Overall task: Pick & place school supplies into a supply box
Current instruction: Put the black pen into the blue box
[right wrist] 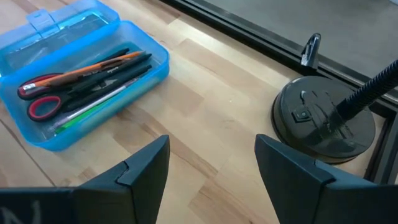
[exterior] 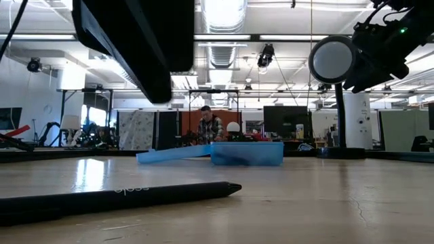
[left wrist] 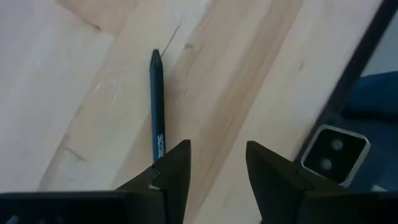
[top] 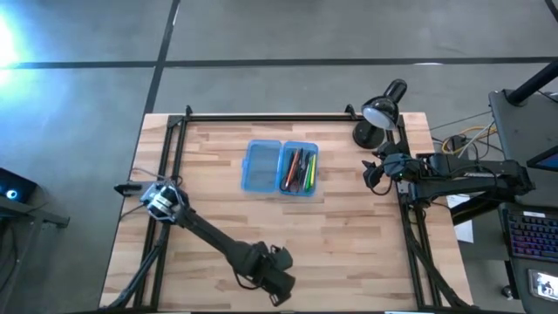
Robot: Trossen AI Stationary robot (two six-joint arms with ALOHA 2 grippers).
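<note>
The translucent blue supply box lies open at the table's middle. Its right half holds red-handled scissors and several pens in orange, black and green. A black pen lies flat on the wood by the near edge, also in the low view. My left gripper is open and hovers over the pen's near end, the pen running just outside one finger. In the high view the left gripper hides the pen. My right gripper is open and waits at the right edge.
A black desk lamp stands at the far right corner, its base close to my right gripper and its head raised above the table. A small camera sits at the near table edge. Black frame rails border the table. A person is in the room beyond.
</note>
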